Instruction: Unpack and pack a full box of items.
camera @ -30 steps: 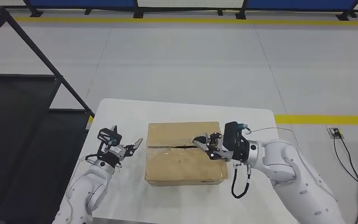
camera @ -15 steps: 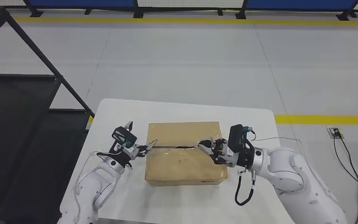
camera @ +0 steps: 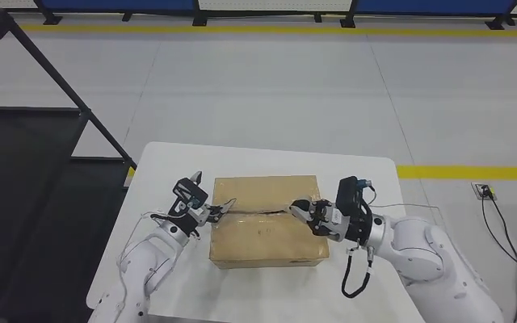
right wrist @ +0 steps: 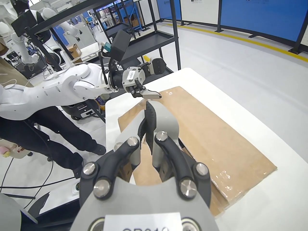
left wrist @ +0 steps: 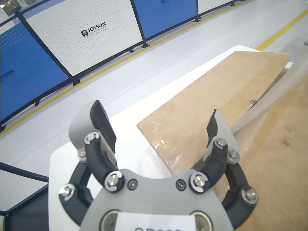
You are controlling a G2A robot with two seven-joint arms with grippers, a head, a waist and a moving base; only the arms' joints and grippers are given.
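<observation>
Over the box (camera: 266, 242), the left claw (camera: 224, 210) is gaping wide and the right claw (camera: 294, 207) is squeezing tight together.

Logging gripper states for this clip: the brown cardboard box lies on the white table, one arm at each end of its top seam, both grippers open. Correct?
Not both: the left gripper is open, but the right gripper is shut, as the right wrist view shows. The brown cardboard box does lie on the white table, one arm at each end of its top seam.
</observation>
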